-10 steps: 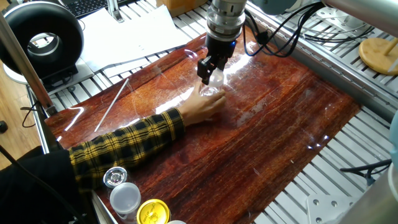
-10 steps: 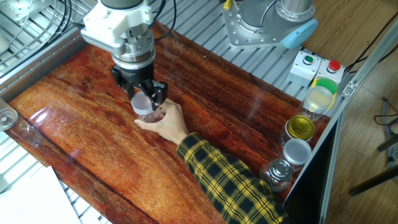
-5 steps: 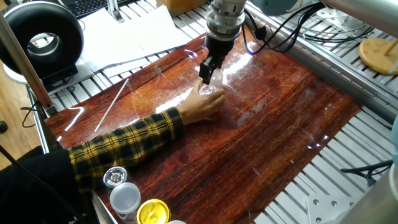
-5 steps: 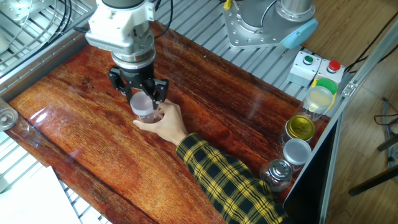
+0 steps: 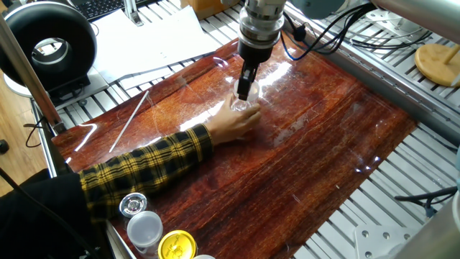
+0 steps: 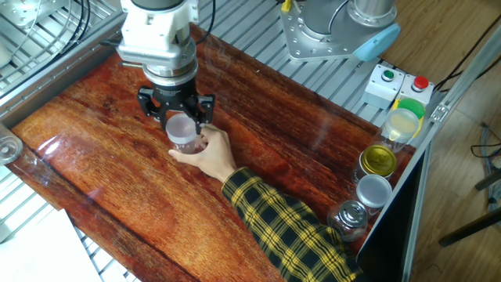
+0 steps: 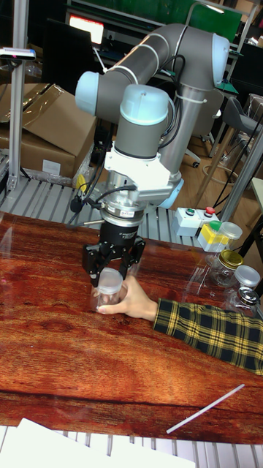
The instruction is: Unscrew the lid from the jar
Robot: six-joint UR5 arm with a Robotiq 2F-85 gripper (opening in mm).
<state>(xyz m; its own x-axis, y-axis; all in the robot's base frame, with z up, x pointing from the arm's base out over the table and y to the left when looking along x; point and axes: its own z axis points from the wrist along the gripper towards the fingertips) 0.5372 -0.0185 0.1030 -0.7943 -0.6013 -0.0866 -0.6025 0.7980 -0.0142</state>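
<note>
Turned further about its upright axis since a second ago, the gripper (image 6: 180,119) stands with its two fingers (image 6: 206,107) clamped on the lid (image 6: 179,125); the jar (image 6: 185,142) has stayed where it was on the table (image 6: 313,149). From largest to smallest: the red-brown wooden table fills both fixed views, and the robot arm (image 7: 157,58), seen whole only in the tall fixed view, comes straight down over its far half. A person's arm in a yellow-and-black plaid sleeve (image 6: 293,231) reaches across the boards, the hand (image 6: 211,153) wrapped around the lower part of the clear jar, holding it upright. The translucent white lid sits on top of the jar, between the dark fingers. One fixed view shows the gripper edge-on, so the lid is nearly hidden there (image 5: 244,92); the other fixed view and the tall one (image 7: 112,281) show it plainly. Spare jars (image 6: 374,190) stand at the table's edge near a button box (image 6: 399,84). A thin white rod (image 7: 204,409) lies on the boards, well apart from the jar.
</note>
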